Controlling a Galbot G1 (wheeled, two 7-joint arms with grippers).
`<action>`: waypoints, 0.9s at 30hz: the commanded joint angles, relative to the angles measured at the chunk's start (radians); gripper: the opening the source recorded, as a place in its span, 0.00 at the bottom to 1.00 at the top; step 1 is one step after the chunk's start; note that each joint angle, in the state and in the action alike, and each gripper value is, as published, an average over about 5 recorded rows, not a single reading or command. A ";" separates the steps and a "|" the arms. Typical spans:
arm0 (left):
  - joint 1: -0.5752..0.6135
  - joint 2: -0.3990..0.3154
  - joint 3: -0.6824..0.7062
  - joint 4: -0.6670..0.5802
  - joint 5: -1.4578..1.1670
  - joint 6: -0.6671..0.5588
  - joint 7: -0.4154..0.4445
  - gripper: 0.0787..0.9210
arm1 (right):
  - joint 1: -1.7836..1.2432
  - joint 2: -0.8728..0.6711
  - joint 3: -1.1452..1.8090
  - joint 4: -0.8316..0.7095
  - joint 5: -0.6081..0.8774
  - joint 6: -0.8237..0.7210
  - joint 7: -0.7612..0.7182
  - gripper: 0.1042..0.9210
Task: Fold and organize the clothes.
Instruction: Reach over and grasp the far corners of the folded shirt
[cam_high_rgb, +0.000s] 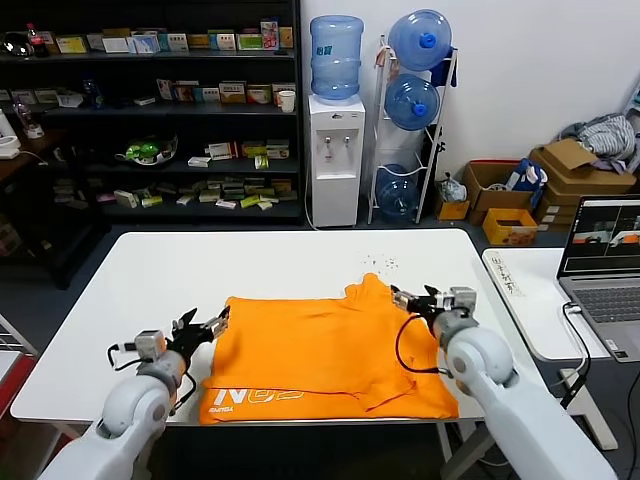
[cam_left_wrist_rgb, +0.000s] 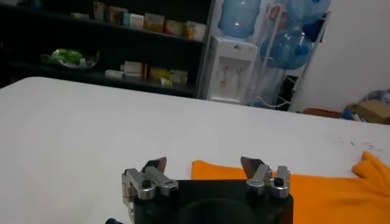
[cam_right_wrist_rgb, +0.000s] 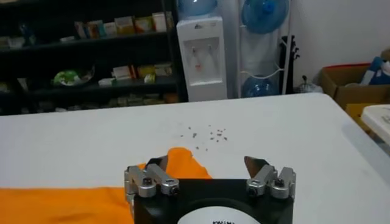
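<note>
Your left gripper (cam_high_rgb: 212, 325) sits at the left edge of the orange T-shirt (cam_high_rgb: 320, 350), jaws spread wide with nothing between them. The T-shirt lies on the near half of the white table (cam_high_rgb: 200, 270), roughly centred between your two arms. It looks partly folded: the body forms a rough rectangle, a strip along the near edge is turned over so that white lettering (cam_high_rgb: 255, 397) shows, and a fold line crosses the near right part. One corner still pokes up at the far right, so you likely have at least one more fold to make before it counts as tidy. Your right gripper (cam_high_rgb: 415, 300) is at the shirt's far right corner, beside that raised peak, jaws also wide and holding nothing.

Only the head view gives you the whole garment, the lettering and both arms at once. The left wrist view shows the left gripper (cam_left_wrist_rgb: 206, 165) with its open fingertips just short of the shirt's edge (cam_left_wrist_rgb: 317, 192), and bare table beyond. The right wrist view shows the right gripper (cam_right_wrist_rgb: 210, 164) next to the raised orange peak (cam_right_wrist_rgb: 183, 163), plus small dark specks (cam_right_wrist_rgb: 204, 133) scattered on the table farther off.
</note>
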 joint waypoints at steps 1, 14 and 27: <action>-0.303 -0.043 0.136 0.345 -0.028 0.023 0.056 0.88 | 0.298 0.187 -0.149 -0.407 -0.044 -0.029 -0.065 0.88; -0.298 -0.048 0.155 0.353 -0.012 0.031 0.061 0.88 | 0.310 0.249 -0.149 -0.509 -0.098 -0.039 -0.093 0.88; -0.305 -0.058 0.171 0.362 0.002 0.032 0.054 0.88 | 0.287 0.234 -0.134 -0.515 -0.115 -0.035 -0.104 0.87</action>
